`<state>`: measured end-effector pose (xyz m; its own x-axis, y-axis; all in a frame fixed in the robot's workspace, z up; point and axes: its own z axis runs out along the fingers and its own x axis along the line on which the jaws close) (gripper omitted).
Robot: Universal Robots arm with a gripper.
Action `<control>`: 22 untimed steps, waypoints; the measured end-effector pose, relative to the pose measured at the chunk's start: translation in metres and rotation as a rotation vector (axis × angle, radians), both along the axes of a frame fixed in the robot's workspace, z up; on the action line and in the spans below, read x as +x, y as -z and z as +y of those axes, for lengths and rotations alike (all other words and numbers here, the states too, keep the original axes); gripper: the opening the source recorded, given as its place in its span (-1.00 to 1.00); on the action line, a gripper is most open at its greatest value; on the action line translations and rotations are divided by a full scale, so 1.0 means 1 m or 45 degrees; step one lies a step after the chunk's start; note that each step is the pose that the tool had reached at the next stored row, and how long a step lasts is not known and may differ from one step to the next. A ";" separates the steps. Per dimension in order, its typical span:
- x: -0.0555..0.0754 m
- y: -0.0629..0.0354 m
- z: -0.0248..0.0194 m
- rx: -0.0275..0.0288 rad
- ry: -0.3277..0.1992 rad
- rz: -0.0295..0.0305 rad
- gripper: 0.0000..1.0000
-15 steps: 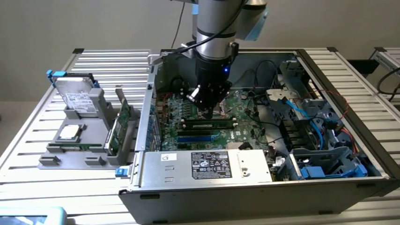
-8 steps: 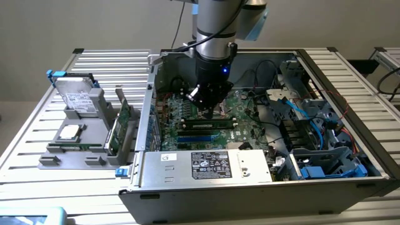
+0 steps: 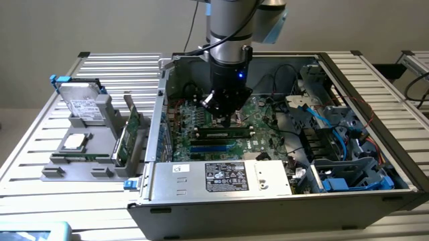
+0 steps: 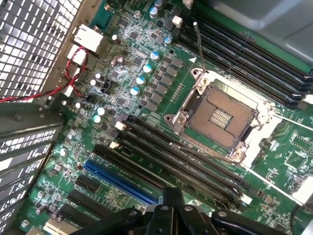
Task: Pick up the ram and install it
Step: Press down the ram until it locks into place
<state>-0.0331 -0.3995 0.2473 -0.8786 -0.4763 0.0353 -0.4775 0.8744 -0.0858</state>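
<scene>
Ram, a thin green circuit stick with black chips [image 3: 223, 134], already lies seated in a long black motherboard slot [image 3: 221, 142] inside the open grey computer case [image 3: 221, 193], just below the shut, empty jaws [image 3: 224, 106].

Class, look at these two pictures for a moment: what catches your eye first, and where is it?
The black robot arm reaching down into the open computer case, its shut pincer just above the green motherboard. A ram stick lies in a slot just below the pincer. On the exterior view's left, a grey rack holds a hard drive.
</scene>
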 end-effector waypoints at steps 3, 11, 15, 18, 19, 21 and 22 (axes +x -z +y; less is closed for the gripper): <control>0.000 0.0000 0.0000 0.0032 0.027 -0.0185 -0.79; 0.000 0.0000 0.0001 0.0091 0.120 -0.0329 -0.79; 0.000 0.0000 0.0000 0.0117 0.166 -0.0372 -0.79; 0.000 0.0000 0.0000 0.0148 0.196 -0.0438 -0.79; 0.000 0.0001 0.0000 0.0156 0.206 -0.0472 -0.79; 0.000 0.0000 0.0000 0.0195 0.211 -0.0558 -0.79; 0.000 0.0001 0.0001 0.0199 0.211 -0.0591 -0.79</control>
<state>-0.0331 -0.3994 0.2472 -0.9457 -0.3248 -0.0134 -0.3223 0.9423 -0.0902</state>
